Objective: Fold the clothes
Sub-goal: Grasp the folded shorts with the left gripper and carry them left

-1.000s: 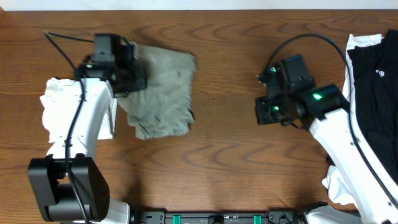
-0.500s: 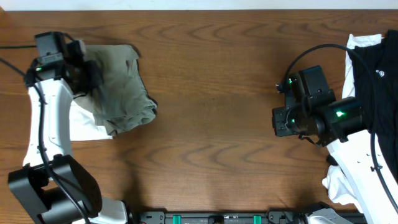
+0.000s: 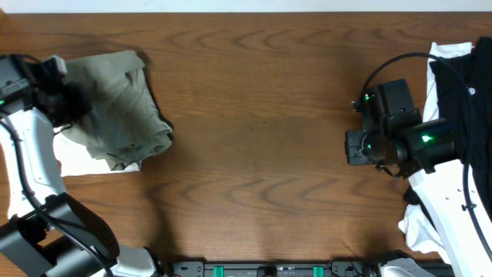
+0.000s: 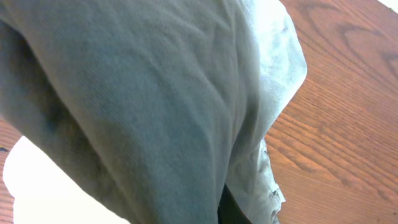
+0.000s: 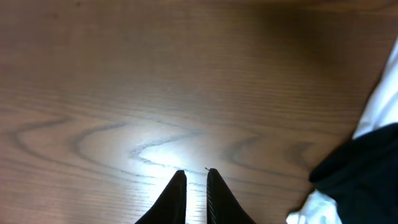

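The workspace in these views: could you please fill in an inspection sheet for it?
Surface: wooden table, bare across the middle.
Job's things: khaki shorts, bunched at the far left, partly over a white garment.
Clutter: black garment lying on white cloth at the right edge.
Grippers: left gripper buried in the shorts, seemingly shut on them; right gripper shut, holding nothing, over bare wood.
Cables: black cable looping off the right arm.
Surroundings: pale strip beyond the far edge; black rail at the near edge.
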